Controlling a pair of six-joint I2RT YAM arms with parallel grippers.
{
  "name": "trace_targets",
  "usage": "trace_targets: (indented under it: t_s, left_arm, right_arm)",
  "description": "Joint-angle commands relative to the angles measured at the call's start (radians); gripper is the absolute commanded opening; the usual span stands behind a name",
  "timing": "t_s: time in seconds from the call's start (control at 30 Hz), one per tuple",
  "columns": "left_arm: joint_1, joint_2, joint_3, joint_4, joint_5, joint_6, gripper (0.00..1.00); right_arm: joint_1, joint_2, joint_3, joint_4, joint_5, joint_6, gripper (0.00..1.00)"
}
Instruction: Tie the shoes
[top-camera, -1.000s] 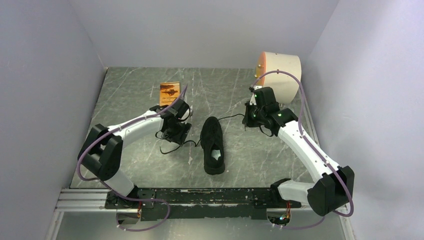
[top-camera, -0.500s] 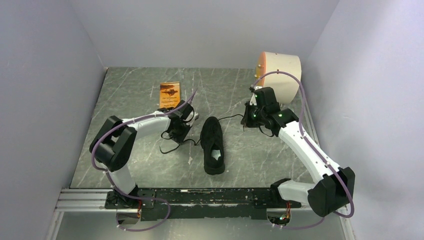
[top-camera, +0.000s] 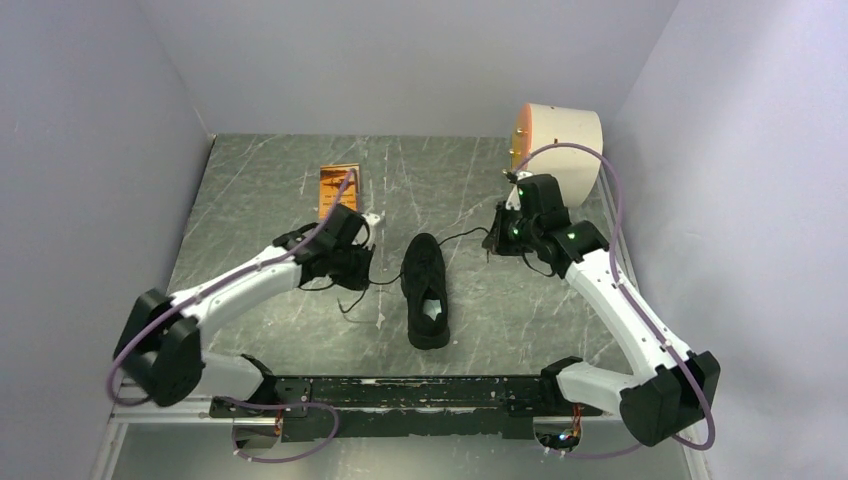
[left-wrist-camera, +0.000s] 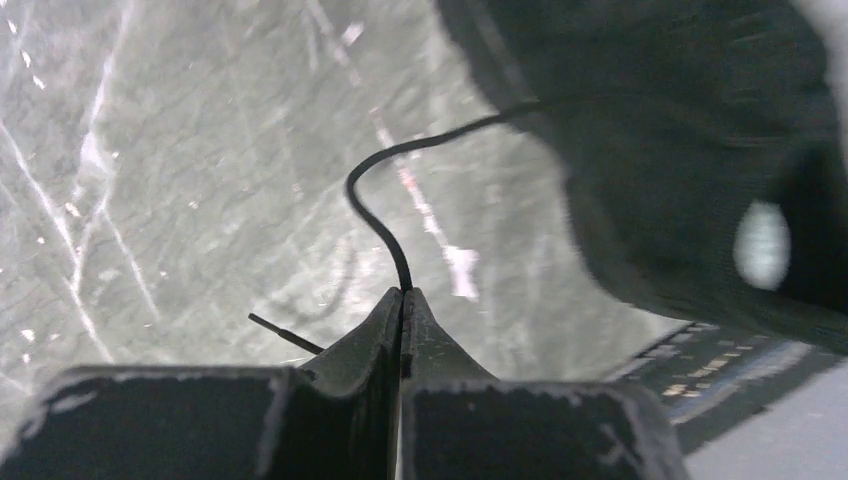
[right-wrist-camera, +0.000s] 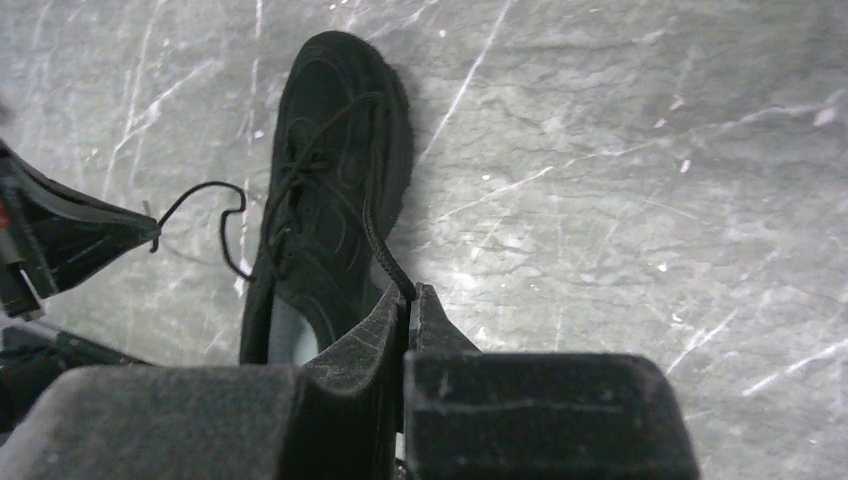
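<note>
Two laces pinched: left tool (left-wrist-camera: 402, 297) clamped tight on left lace (left-wrist-camera: 352, 188), left of shoe (top-camera: 425, 290); right tool (right-wrist-camera: 410, 295) same on right lace (right-wrist-camera: 368, 225), right of it. Shoe lies on worktop (top-camera: 260, 190), untied. Prob. pre-cross stage; next needs ends crossed over shoe w/o slip. Inside shoe: pale insole patch (top-camera: 432, 310) only.

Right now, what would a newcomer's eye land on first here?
A black sneaker lies mid-table, toe toward the far wall. The left arm has its jaws shut on one lace running out to the shoe's left, and the right arm has its jaws shut on the other lace on the right. A cream cylinder sits at the far right corner.
</note>
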Motion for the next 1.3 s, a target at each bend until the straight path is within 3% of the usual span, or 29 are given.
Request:
trace_targets:
  t_s: [0.0,0.1,0.3,0.67,1.0,1.27]
  left_arm:
    - [-0.005,-0.152,-0.038,0.087,0.137,-0.163,0.05]
    - [-0.006,-0.261,-0.089,0.132,0.145,-0.234,0.05]
    - [-0.005,-0.392,-0.11,0.11,0.235,-0.21,0.05]
    - [-0.006,-0.583,-0.138,0.059,0.315,-0.244,0.05]
    - [-0.005,-0.622,-0.1,0.045,0.353,-0.253,0.05]
    - [-0.005,-0.585,-0.02,0.007,0.36,-0.204,0.05]
  right_arm:
    - [-0.008,0.063,0.096,0.078,-0.186,0.006,0.0]
    - [-0.007,0.108,0.174,0.11,-0.254,0.009,0.0]
    - [0.032,0.127,0.196,0.29,-0.468,0.067,0.0]
    - [0.339,0.396,0.25,0.558,-0.274,0.266,0.0]
    - [0.397,0.545,0.305,0.441,-0.226,0.256,0.0]
    - [0.416,0.609,0.335,0.423,-0.274,0.233,0.0]
